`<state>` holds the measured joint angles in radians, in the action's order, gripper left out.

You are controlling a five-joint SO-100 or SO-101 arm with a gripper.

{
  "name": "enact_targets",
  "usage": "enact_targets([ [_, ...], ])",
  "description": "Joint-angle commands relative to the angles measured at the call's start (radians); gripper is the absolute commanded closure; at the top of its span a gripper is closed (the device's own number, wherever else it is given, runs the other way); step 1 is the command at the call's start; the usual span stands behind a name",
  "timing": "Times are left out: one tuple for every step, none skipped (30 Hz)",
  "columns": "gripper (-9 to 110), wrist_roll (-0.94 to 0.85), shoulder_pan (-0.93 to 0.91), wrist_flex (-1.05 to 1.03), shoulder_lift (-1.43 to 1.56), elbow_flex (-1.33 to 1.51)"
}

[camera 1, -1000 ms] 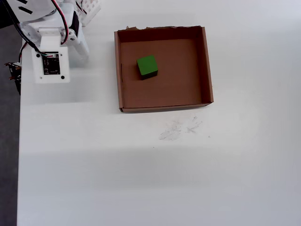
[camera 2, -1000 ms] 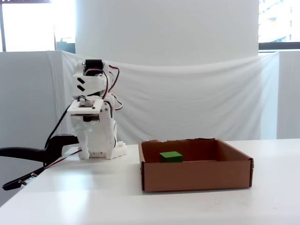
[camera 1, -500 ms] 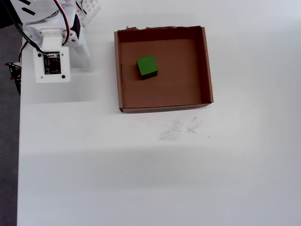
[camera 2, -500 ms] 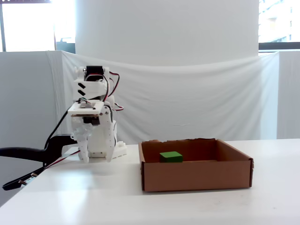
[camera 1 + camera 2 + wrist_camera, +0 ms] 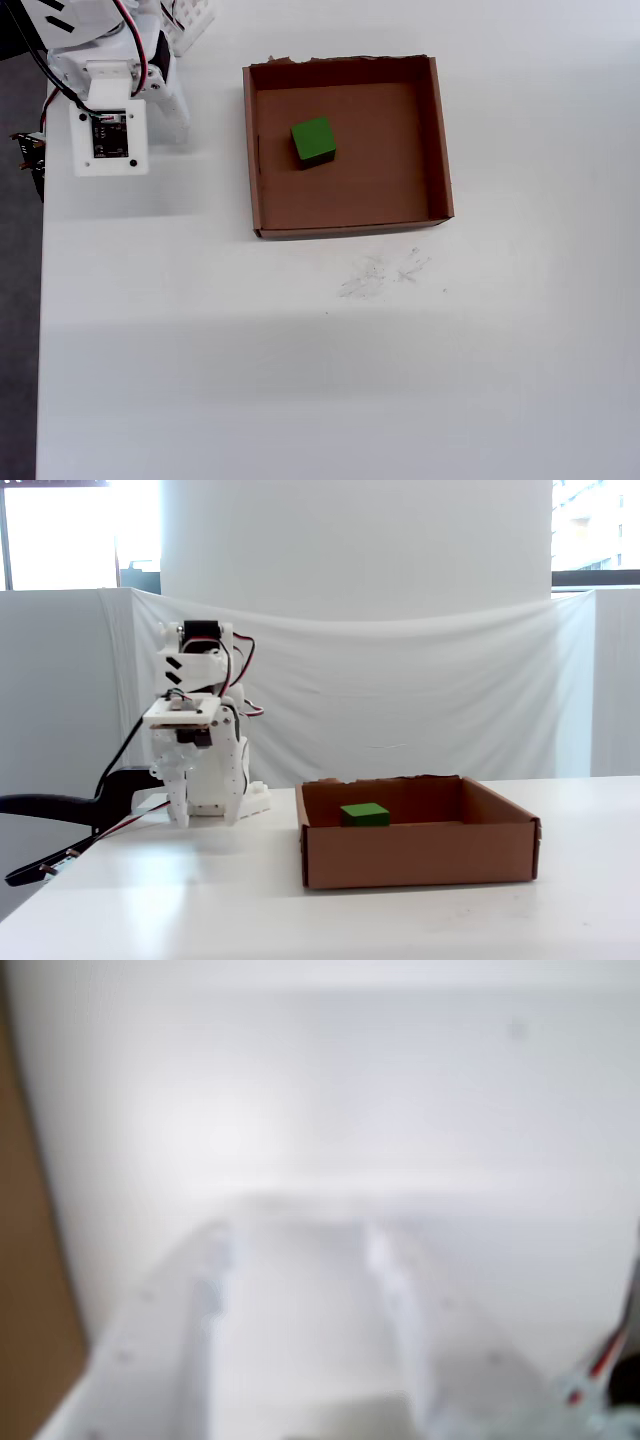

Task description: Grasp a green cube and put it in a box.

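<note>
The green cube [image 5: 313, 141] [image 5: 364, 814] rests on the floor of the box [image 5: 438, 140] [image 5: 420, 854], in its left half in the overhead view, with nothing touching it. The white arm is folded at the table's far left corner, well away from the box. In the overhead view its camera board [image 5: 108, 140] hides the gripper. My gripper [image 5: 298, 1245] [image 5: 205, 815] points down at the table. The wrist view is badly blurred, but two white fingers [image 5: 210, 1270] show with a bare gap between them and nothing held.
Faint scuff marks [image 5: 380, 272] lie on the white table just in front of the box. A black clamp and loose wires [image 5: 60, 815] hang off the table's left edge by the arm's base. White cloth backs the scene.
The folded arm has sunk a little toward the table. Cube and box have not moved.
</note>
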<state>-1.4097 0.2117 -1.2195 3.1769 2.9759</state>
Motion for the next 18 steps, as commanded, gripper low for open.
enact_targets([
  [84, 0.006, -0.025, -0.008, 0.005, -0.005],
  [84, 0.006, -0.034, -0.008, 0.005, -0.005],
  [84, 0.006, -0.037, -0.008, 0.005, -0.005],
  [84, 0.008, -0.037, -0.008, 0.005, -0.005],
  [84, 0.008, -0.037, -0.008, 0.005, -0.005],
  [83, 0.008, -0.037, -0.008, 0.005, -0.005],
  [82, 0.008, -0.037, -0.008, 0.005, -0.005],
  [81, 0.008, -0.037, -0.008, 0.005, -0.005],
  [81, 0.008, -0.037, -0.008, 0.005, -0.005],
  [80, 0.008, -0.037, -0.008, 0.005, -0.005],
  [80, 0.008, -0.037, -0.008, 0.005, -0.005],
  [80, 0.009, -0.037, -0.008, 0.005, -0.005],
  [80, 0.009, -0.037, -0.009, 0.005, -0.005],
  [80, 0.012, -0.037, -0.009, 0.005, -0.005],
  [80, 0.015, -0.037, -0.009, 0.005, -0.005],
  [80, 0.02, -0.037, -0.011, 0.005, -0.005],
  [80, 0.044, -0.037, -0.012, 0.005, -0.005],
  [80, 0.104, -0.037, -0.02, 0.005, -0.005],
])
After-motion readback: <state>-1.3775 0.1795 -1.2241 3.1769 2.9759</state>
